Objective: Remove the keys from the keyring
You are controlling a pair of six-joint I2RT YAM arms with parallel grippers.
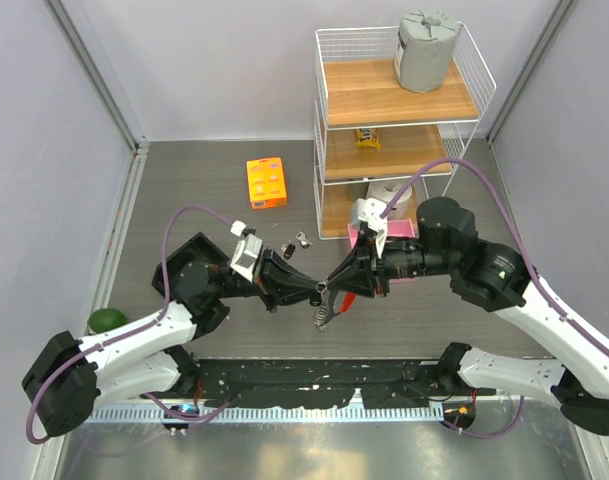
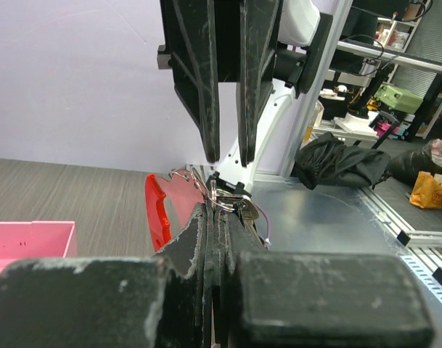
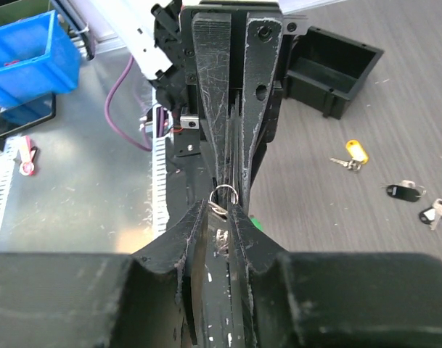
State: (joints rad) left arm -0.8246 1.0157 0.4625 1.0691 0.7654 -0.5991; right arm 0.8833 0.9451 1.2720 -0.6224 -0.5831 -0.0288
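Observation:
The keyring (image 1: 322, 291) hangs above the table between my two grippers, which meet tip to tip. My left gripper (image 1: 310, 292) is shut on the thin ring wire (image 2: 210, 190). The red strap fob (image 2: 157, 210) hangs to its left, and a silvery key (image 2: 247, 210) lies against its right finger. From the other side my right gripper (image 3: 222, 210) is part open at the ring, holding nothing. A short chain (image 1: 324, 318) dangles underneath. Three loose keys (image 3: 403, 191) lie on the table.
An orange box (image 1: 266, 183) lies at the back left. A wire shelf rack (image 1: 399, 110) stands at the back right with a pink box (image 1: 387, 240) in front of it. A black tray (image 3: 329, 69) and a green object (image 1: 106, 320) sit on the left.

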